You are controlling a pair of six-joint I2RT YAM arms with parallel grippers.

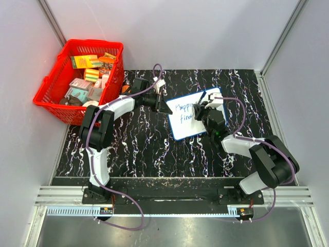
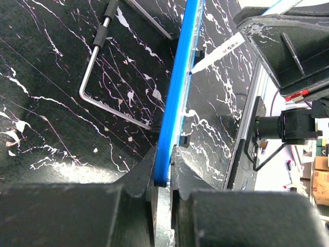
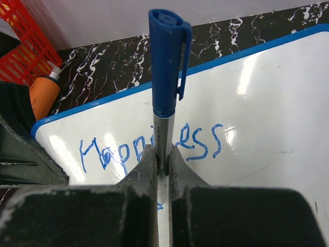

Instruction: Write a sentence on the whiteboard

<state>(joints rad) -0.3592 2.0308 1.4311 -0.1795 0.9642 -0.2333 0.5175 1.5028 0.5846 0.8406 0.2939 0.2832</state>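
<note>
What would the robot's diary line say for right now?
left pincer: shut on whiteboard edge | right pincer: shut on marker | sentence: "Happiness" done, second line begun

Red basket (image 1: 92, 42) and orange bottle (image 1: 125, 88) stand near the left hand (image 1: 165, 107).

Table (image 1: 133, 154), black top with white veining: items resting on it.
Whiteboard (image 1: 181, 128) is lying right of centre, turned askew to the table edges; red basket (image 1: 51, 98) is sitting at the far left corner, overhanging the black top; orange bottle (image 1: 125, 88) is resting just beside the basket; bent metal rod (image 2: 92, 62) with black grip is attached to the whiteboard's back.
</note>
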